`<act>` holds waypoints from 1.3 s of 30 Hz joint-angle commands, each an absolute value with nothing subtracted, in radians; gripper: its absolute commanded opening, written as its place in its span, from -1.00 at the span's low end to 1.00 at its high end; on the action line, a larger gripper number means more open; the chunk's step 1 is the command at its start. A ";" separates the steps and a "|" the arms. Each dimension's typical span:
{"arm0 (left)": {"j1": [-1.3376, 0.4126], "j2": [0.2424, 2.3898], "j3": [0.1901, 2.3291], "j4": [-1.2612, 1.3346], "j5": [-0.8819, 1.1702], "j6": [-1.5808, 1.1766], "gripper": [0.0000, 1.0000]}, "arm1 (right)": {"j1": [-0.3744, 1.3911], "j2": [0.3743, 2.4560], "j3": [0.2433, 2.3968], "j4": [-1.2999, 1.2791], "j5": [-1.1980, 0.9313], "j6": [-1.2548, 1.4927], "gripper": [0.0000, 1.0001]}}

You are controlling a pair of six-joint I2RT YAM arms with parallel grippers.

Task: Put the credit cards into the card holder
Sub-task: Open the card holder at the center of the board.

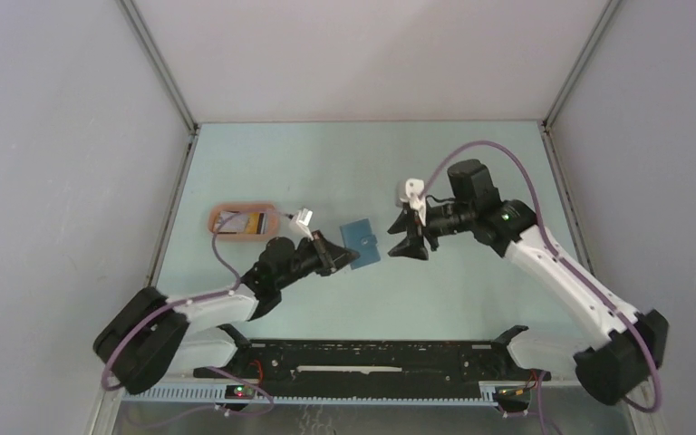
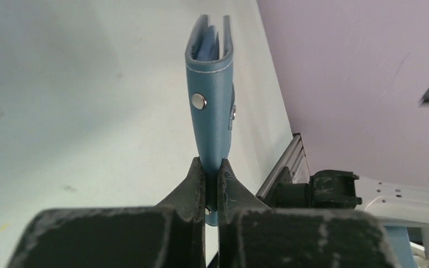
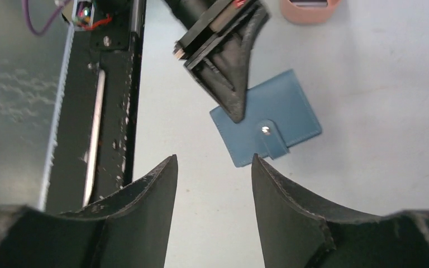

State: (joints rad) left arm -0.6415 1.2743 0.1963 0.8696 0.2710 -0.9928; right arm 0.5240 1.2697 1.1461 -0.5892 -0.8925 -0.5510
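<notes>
Starting at the left edge of the table (image 1: 326,163), about halfway back: the pink tray (image 1: 220,220) is sitting there with the credit cards (image 1: 245,223) lying in it. A yellow-orange one and a pale one are showing; whether there is a third I cannot tell.

Just right of the tray, the left gripper (image 1: 349,256) is clenching its jaws on the card holder (image 1: 360,241). It is pinching the holder's near-left edge, with both fingers pressed flat against the blue cover in the left wrist view.

The card holder is being held over mid-table, broad face up, folded shut. Its snap strap (image 3: 272,142) is fastened on the side facing the right arm. It is lifted off the table.

Just right of the holder, the right gripper (image 1: 408,237) is hovering with its jaws apart and nothing between them. Its fingertips are pointing at the strap edge, near but not touching.

So the holder is between the two grippers, held from the left with its fastened edge open to the right. The cards are lying left of both arms, nearer the left one, which is busy. Most likely the right gripper is needed to undo the strap first. The right arm fetching a card then means reaching across the held holder, so a bump is a risk.
</notes>
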 commanded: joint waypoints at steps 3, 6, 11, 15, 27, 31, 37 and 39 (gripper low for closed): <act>-0.763 1.041 0.527 0.176 0.036 -0.815 -1.00 | 0.597 1.202 1.053 -0.576 -0.752 -0.859 0.20; -0.786 1.052 0.602 0.109 0.046 -0.834 -1.00 | 0.643 1.188 1.044 -0.522 -0.666 -0.841 0.14; -0.842 1.093 0.679 0.060 0.033 -0.851 -1.00 | 0.675 1.179 1.017 -0.456 -0.548 -0.815 0.10; -0.853 1.107 0.703 0.042 0.027 -0.851 -1.00 | 0.679 1.167 1.009 -0.457 -0.545 -0.814 0.10; -0.878 1.089 0.733 0.037 0.051 -0.829 -1.00 | 0.712 1.219 0.991 -0.414 -0.514 -0.818 0.12; -0.887 1.085 0.735 0.057 0.075 -0.825 -1.00 | 0.720 1.236 0.989 -0.405 -0.506 -0.813 0.12; -0.892 1.056 0.723 0.090 0.091 -0.825 -1.00 | 0.737 1.253 0.976 -0.399 -0.514 -0.822 0.10; -0.891 1.047 0.722 0.105 0.109 -0.826 -1.00 | 0.739 1.261 0.975 -0.396 -0.510 -0.822 0.08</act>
State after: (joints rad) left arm -0.8818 1.1015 0.6773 0.0097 0.0639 -0.8524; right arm 0.7204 1.2453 0.9836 -0.4274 -0.5129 -0.8093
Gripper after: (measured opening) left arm 0.045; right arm 0.553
